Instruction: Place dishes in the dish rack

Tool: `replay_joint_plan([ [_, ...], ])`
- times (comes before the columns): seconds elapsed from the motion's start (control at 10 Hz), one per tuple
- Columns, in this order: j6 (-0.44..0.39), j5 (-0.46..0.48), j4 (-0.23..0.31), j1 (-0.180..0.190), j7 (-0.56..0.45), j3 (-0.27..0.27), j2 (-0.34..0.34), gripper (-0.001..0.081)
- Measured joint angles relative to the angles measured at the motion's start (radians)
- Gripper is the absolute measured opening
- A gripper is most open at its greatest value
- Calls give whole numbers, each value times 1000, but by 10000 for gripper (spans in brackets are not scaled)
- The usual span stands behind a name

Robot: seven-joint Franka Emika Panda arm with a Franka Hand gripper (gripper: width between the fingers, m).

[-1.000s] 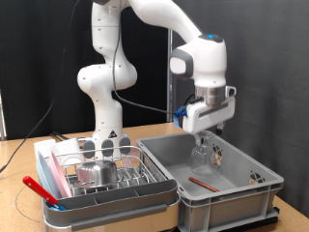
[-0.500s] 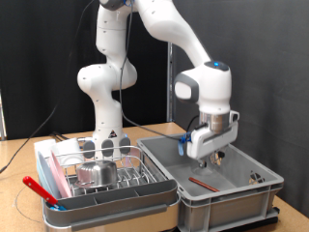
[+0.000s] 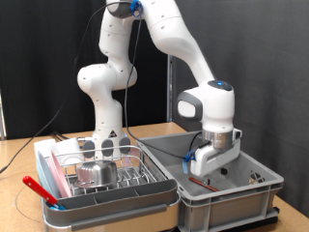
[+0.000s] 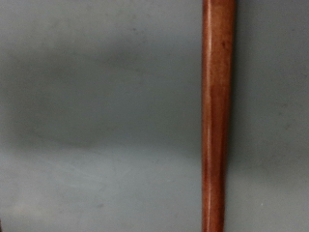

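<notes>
A wooden surface (image 3: 19, 169) ran across the lower left of the exterior view. Directly on it sat the dish rack (image 3: 101, 184) in its pale tray at lower left, and a larger grey bin (image 3: 227, 198) touching it at lower right. The robot's white base (image 3: 108, 130) stood behind them at centre.

Stick (image 3: 197, 180) in bin (image 3: 253, 189) (rack (image 3: 106, 174) leftward)

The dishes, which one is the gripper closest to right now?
The thin red stick in the grey bin. The gripper hangs just above it; the pink plate and steel cup sit in the rack.
</notes>
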Motion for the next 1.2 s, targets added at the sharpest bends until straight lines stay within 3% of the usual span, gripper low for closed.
replay_joint_plan([
  [0.8, 57, -7, 50, 10, 1, -12, 140, 806],
  [1.2, 58, -7, 56, 11, 3, -14, 149, 806],
])
